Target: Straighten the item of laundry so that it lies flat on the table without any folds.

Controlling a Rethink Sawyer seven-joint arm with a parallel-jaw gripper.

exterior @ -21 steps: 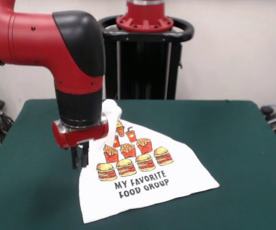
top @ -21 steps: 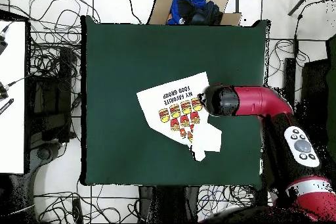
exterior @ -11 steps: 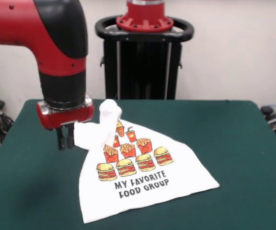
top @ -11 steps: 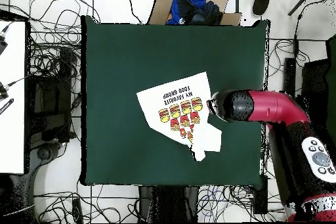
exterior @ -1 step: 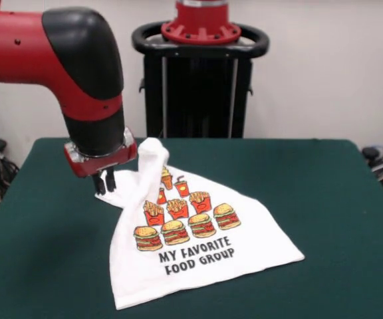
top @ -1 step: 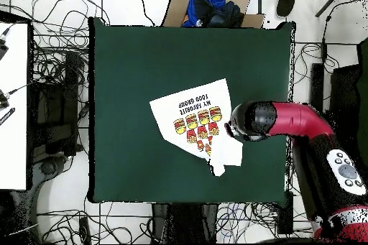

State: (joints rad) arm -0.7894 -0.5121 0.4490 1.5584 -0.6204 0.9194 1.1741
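The item of laundry, a white T-shirt printed with burgers, fries and "MY FAVORITE FOOD GROUP", lies on the green table. Its lower part is flat, while its far end is bunched into a raised fold. My gripper hangs at the shirt's left edge beside that fold, low over the cloth, with its fingers a little apart and open. In the overhead view the shirt sits about at the middle of the table. There the arm's wrist covers the gripper and the shirt's edge.
A cardboard box holding blue and dark cloth stands past the table's far edge in the overhead view. Cables litter the floor around the table, and a white desk stands at the left. The black pedestal frame rises behind the table.
My gripper rose from the shirt's left side, swung out to the left, then came back in and down to the shirt's left edge by the fold. The shirt's left flap has hardly moved.
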